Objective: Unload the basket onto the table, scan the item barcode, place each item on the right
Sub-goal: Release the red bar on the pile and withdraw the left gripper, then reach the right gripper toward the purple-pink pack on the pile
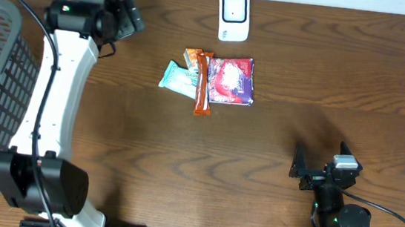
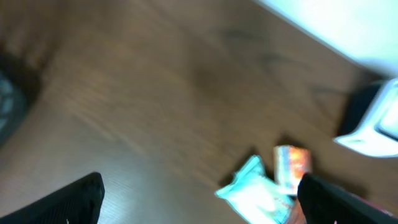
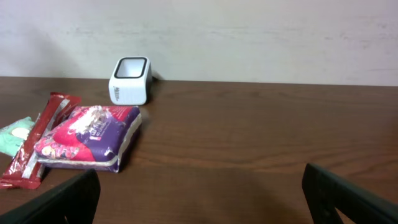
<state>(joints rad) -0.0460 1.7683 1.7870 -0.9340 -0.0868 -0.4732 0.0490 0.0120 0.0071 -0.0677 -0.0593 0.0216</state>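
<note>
Now | left gripper [image 2: 199,198] apart | right gripper [image 3: 199,194] apart | snacks [image 1: 228,80] central | basket [image 1: 4,87] at left edge

The left arm [image 1: 54,92] has a long white shell between black joints, a thin black cable [image 1: 38,113] along it and a green light [image 1: 67,9] on one joint. The right arm [image 1: 332,197] is black with a grey camera block [image 1: 345,163]. The left tool [image 2: 199,183] and right tool [image 3: 200,174] have black fingers [image 3: 68,199].

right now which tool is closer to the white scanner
Left. The left tool is to the scanner's left on the table's far side; the right tool is at the near edge, much farther off.
</note>
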